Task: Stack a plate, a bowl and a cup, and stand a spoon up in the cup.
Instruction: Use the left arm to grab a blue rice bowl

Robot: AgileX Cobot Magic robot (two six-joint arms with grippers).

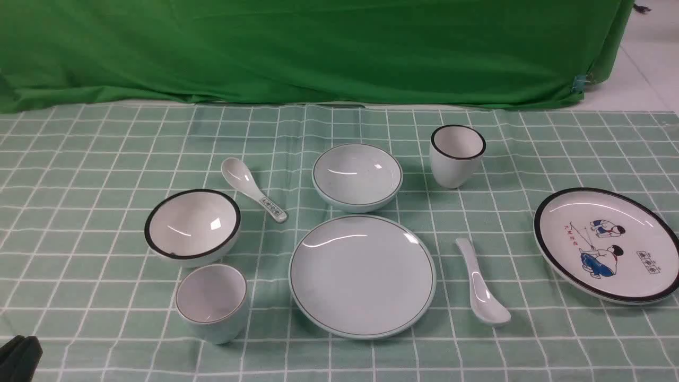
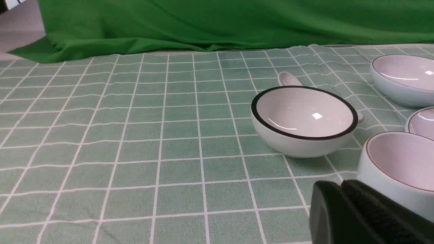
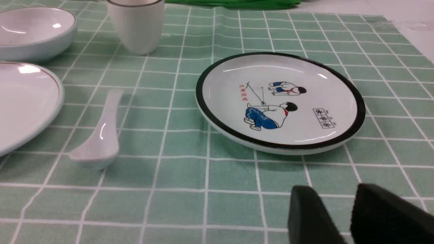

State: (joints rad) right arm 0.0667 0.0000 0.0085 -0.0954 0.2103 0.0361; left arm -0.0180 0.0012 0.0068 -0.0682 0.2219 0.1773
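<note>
Where the near left corner begins: left gripper, its fingers pressed together, with nothing between them.
Right gripper: its fingers spread apart, nothing between them.
Cup: pale blue, upright on the checked cloth, left of the plate.
Plate: plain and pale, flat on the cloth near the middle.
Spoon: plain white, just right of the plate, scoop toward the robot, handle pointing away.
Picture plate: black-rimmed, at the far right.
Black-rimmed bowl: upright, just beyond the cup.
Marked spoon: white, beyond and right of that bowl, patterned handle end nearer the robot.
Bowl: shallow and pale, right behind the plate; whether they touch, I cannot tell.
Black-rimmed cup: upright, right of the pale bowl.
Backdrop: green fabric across the far edge.
</note>
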